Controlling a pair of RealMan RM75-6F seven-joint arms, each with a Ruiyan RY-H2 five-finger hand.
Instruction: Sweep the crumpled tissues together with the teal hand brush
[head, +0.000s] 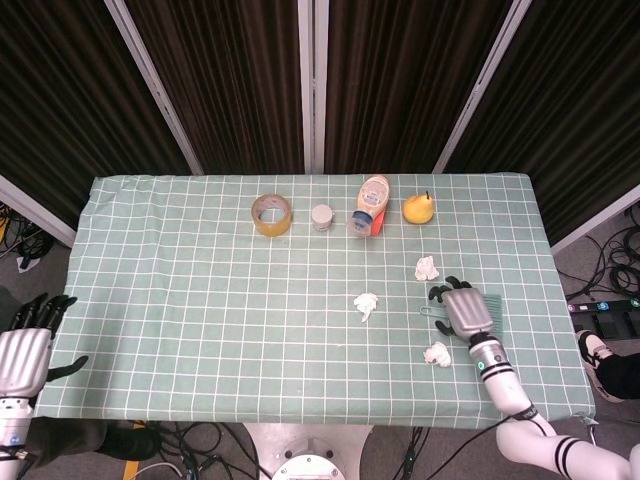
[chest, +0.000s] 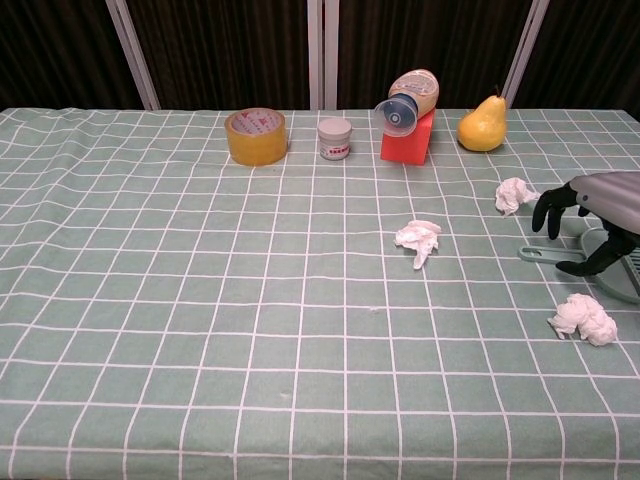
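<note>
On the tabletop, head view:
Tabletop (head: 200, 300): green checked cloth, dark curtains behind.
Brush (head: 488, 301): teal, right side, mostly hidden under the right hand; handle tip shows at the hand's left edge, bristles at its far right edge.
Right hand (head: 462, 311): directly over the brush, back of the hand up, dark fingers spread and pointing away from the robot; whether it touches the brush cannot be told.
Left hand (head: 22, 352): off the tabletop's near left corner, fingers apart, holding nothing.
Tissue, far (head: 427, 267): just beyond the right hand.
Tissue, middle (head: 366, 305): left of the right hand, apart from it.
Tissue, near (head: 437, 353): just nearer than the right hand, to its left.
Tape roll (head: 271, 214): far row, leftmost.
Jar (head: 322, 217): small, white, right of the tape roll.
Bottle (head: 370, 200): lying tilted on a red block.
Pear (head: 418, 208): yellow, right end of the far row.

On the tabletop, chest view:
Right hand (chest: 597, 214): at the right edge, fingers curved downward and apart, above the brush.
Brush (chest: 545, 254): handle lies flat on the cloth, pointing left; head under the hand.
Tissue, far (chest: 514, 194): just left of the fingertips.
Tissue, middle (chest: 418, 240): toward the centre.
Tissue, near (chest: 584, 318): closer to the camera than the brush.
Red block (chest: 407, 138): carries the bottle (chest: 408, 100), cap toward the camera.
Tape roll (chest: 256, 135), jar (chest: 335, 138), pear (chest: 482, 126): same far row.
</note>
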